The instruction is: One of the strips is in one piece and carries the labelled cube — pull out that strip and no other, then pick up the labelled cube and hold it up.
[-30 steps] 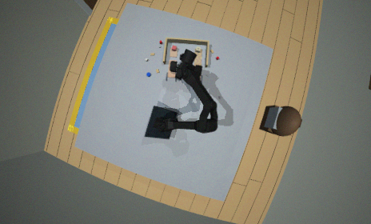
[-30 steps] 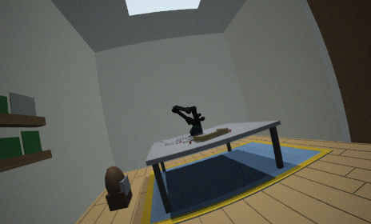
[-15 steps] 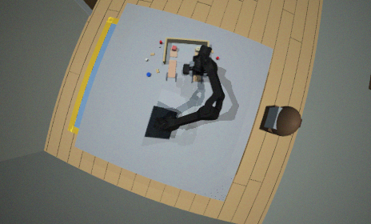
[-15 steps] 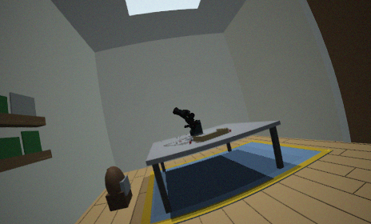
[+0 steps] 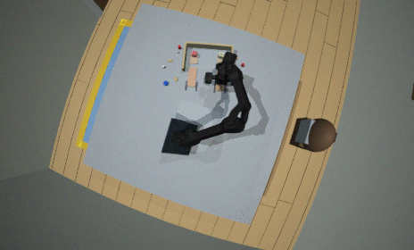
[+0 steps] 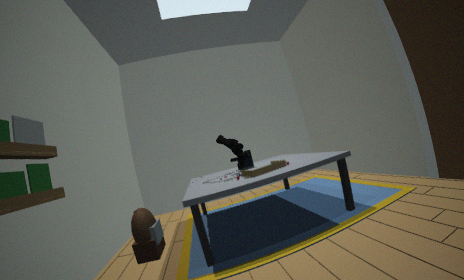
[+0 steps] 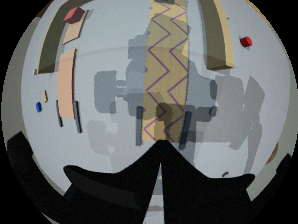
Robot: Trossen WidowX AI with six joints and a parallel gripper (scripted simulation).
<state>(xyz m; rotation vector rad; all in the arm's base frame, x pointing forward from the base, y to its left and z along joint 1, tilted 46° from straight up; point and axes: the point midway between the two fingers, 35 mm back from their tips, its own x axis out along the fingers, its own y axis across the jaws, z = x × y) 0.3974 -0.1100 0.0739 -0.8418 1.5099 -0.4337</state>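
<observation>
A tan strip with purple zigzags (image 7: 159, 65) (image 5: 219, 88) runs unbroken as far as the wrist view shows. Its near end lies between two dark rails. The pale labelled cube (image 5: 221, 54) sits at its far end, partly beside the arm in the top view; its label is not readable. The salmon strip is in two parts with a gap: a near piece (image 7: 66, 85) (image 5: 192, 77) and a far piece (image 7: 76, 31) (image 5: 194, 61) carrying a red cube (image 7: 74, 14) (image 5: 194, 54). My gripper (image 7: 161, 144) is shut and empty; its tips appear over the zigzag strip's near end, height unclear.
A tan three-sided wall (image 5: 209, 45) (image 7: 213, 30) stands around the strips' far ends, open toward the arm base. Small loose pieces lie outside it, including a blue one (image 5: 166, 83) (image 7: 38, 107) on the left and a red one (image 5: 243, 65) (image 7: 246, 41) on the right.
</observation>
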